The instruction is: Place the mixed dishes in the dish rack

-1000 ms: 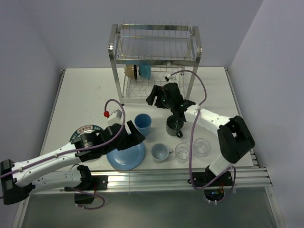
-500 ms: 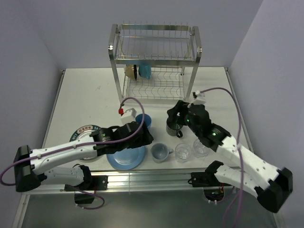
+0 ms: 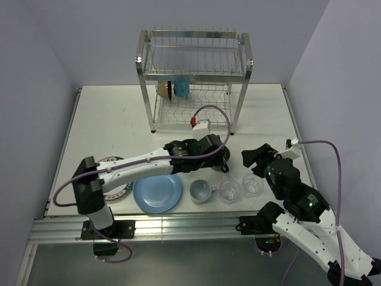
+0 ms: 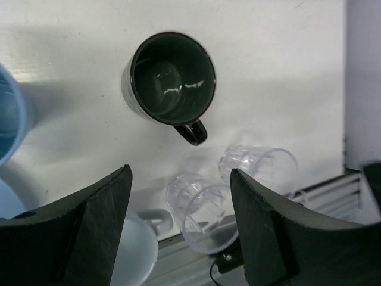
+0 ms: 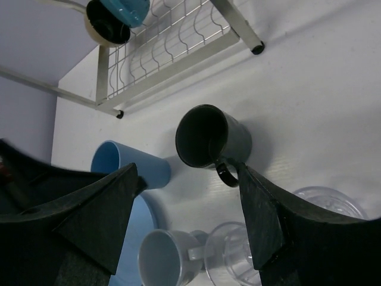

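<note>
Your left gripper [image 4: 180, 173] stands wide and empty. The glossy dark mug [image 4: 169, 77] sits upright just ahead of its jaws, handle pointing back toward them. Your right gripper [image 5: 187, 170] also gapes wide, holding nothing.

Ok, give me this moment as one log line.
left claw: open, above dark mug | right claw: open, empty | dish rack: cream cup on lower tier

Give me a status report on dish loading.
Left gripper open, empty, at dark mug. Right gripper open, empty. Clear glasses close by mug's handle.
</note>
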Available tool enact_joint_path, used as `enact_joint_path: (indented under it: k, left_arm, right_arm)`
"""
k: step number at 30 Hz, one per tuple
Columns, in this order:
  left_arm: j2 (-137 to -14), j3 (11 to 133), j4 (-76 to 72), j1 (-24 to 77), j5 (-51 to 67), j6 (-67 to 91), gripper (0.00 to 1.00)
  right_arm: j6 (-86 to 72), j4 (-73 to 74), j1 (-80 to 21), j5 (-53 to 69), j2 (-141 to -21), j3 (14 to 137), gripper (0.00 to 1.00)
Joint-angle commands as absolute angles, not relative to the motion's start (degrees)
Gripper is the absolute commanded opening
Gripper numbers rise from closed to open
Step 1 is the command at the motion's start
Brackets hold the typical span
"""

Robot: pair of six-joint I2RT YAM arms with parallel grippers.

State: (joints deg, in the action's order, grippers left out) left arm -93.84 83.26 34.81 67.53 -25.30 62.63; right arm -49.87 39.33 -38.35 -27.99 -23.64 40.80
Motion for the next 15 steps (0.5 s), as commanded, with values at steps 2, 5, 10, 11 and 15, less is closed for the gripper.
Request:
enact_joint_path:
  k: [2,5,10,11,15]
  left_arm:
    - [-102.1,87.8,36.0,67.2,-24.1,62.0,0.72]
    - [-104.9,88.2,34.5,65.9,-22.9,62.7,0.68]
    - [-107.1,87.6,31.9,63.1,-20.7,63.1,0.67]
    - [-107.4,87.8,31.6,62.6,-20.3,63.0,0.67]
    - [-108.4,88.9,31.1,62.1,-19.6,62.6,0.68]
  right_arm:
    - [-51.3,47.0,-38.1,-33.0,-18.7,42.9,0.76]
    - [-50.7,50.3,-38.1,-35.5,-15.0,44.4,0.75]
    - [-49.8,51.6,-38.1,-36.4,-10.3,46.5,0.75]
    - [-49.8,51.7,-38.1,-36.4,-9.9,46.7,0.75]
    - [-49.3,51.5,-38.1,-36.1,-9.9,46.8,0.75]
